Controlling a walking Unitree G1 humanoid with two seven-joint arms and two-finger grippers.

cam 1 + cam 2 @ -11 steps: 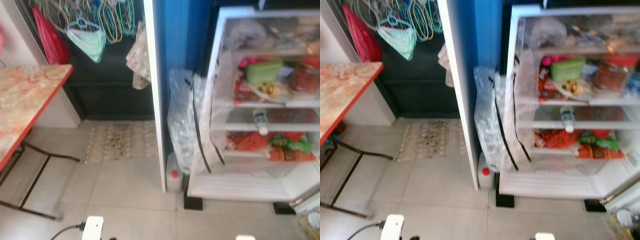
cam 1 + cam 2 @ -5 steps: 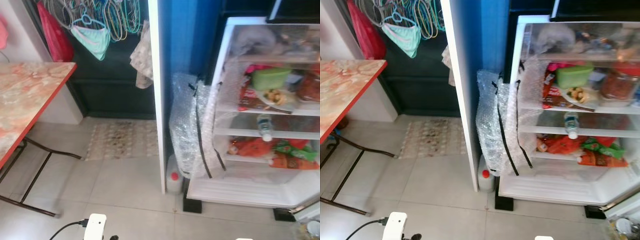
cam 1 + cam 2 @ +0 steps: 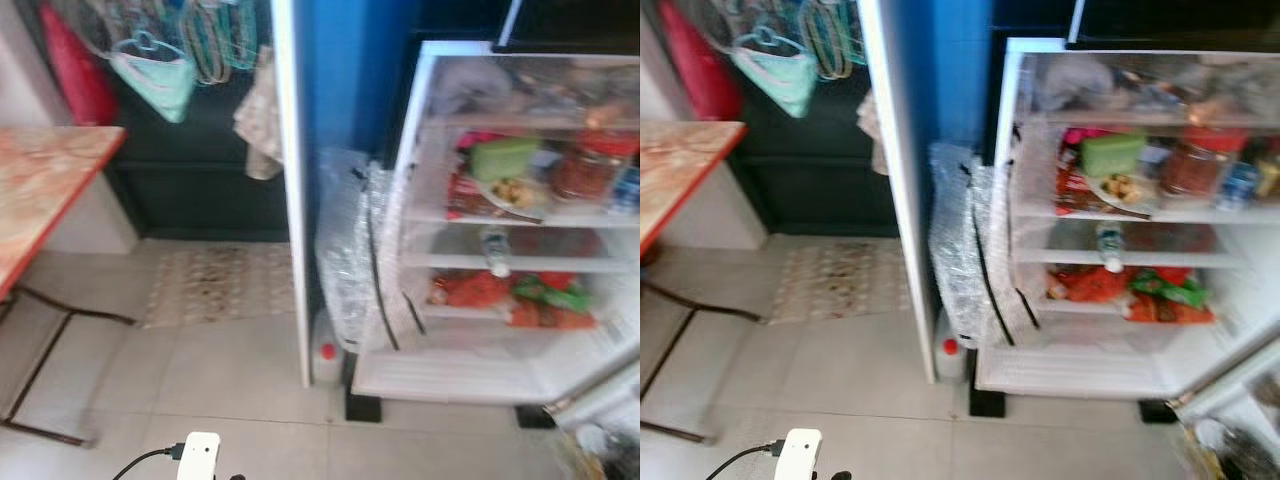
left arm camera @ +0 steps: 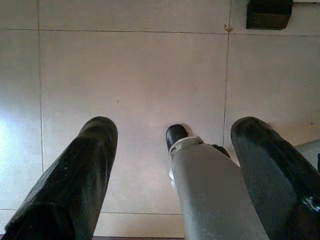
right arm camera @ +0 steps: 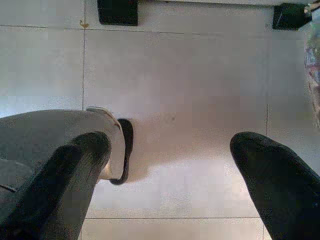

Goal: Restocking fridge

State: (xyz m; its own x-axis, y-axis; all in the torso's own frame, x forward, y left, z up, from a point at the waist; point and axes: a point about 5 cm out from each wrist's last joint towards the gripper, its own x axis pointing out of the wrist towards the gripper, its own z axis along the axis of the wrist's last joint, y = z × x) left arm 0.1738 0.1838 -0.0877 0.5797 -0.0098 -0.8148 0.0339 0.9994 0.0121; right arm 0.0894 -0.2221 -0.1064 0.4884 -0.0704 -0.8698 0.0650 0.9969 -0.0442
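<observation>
Though blurred, open fridge beside bubble wrap, shelves stocked.

A red-edged marbled bench stands at the left on black legs. Far behind it hang coloured clothes hangers and a red bag (blurred). A patterned floor mat lies on the pale tiled floor.
</observation>
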